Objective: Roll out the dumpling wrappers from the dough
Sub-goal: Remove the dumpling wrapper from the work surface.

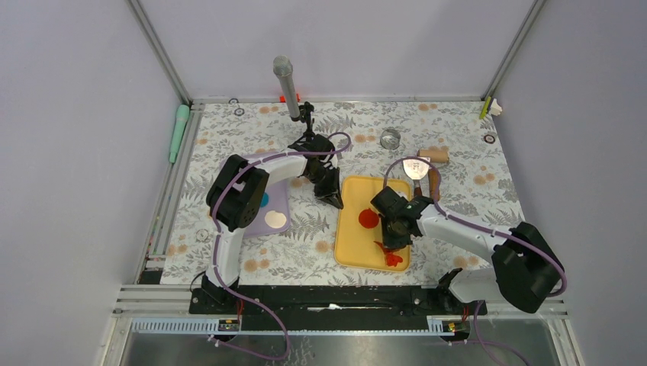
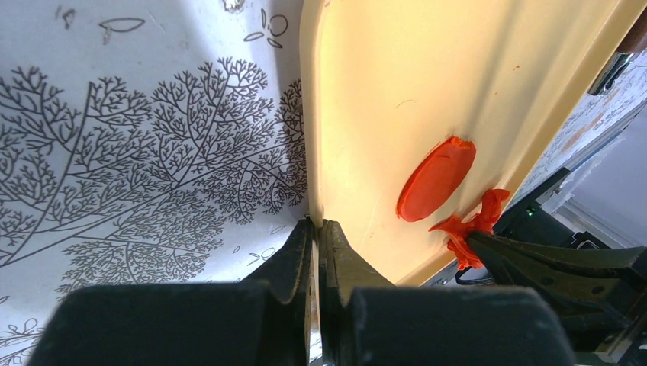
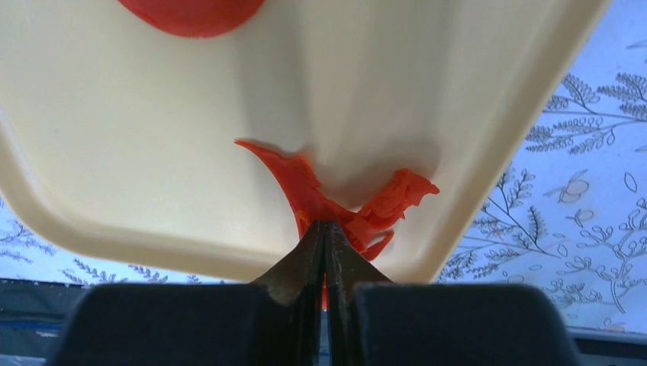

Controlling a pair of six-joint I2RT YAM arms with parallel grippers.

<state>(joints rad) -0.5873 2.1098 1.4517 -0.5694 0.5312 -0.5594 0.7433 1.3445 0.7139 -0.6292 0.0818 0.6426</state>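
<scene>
Clay lies in the yellow tray (image 1: 352, 244): one flat red dumpling wrapper (image 1: 368, 219) near its middle and a ragged red scrap (image 3: 343, 206) by its near edge. The left gripper (image 2: 315, 225) has its fingers pinched narrowly on the tray's far left rim. The right gripper (image 3: 324, 229) is closed tight on the scrap.

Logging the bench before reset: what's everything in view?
flat round red clay wrapper: one, red, on tray.
ragged red clay scraps: one clump, red, tray's near corner.
cream-yellow plastic tray: one, table centre.
lavender mat: one, left of tray.
flat blue disc: one, on mat.
flat cream disc: one, on mat.
silver metal ring: one, beyond tray.
wooden-handled metal scraper: one, right of tray.
grey microphone: one, far edge.
left claw: black, shut on tray rim.
right claw: black, shut on scraps.
</scene>
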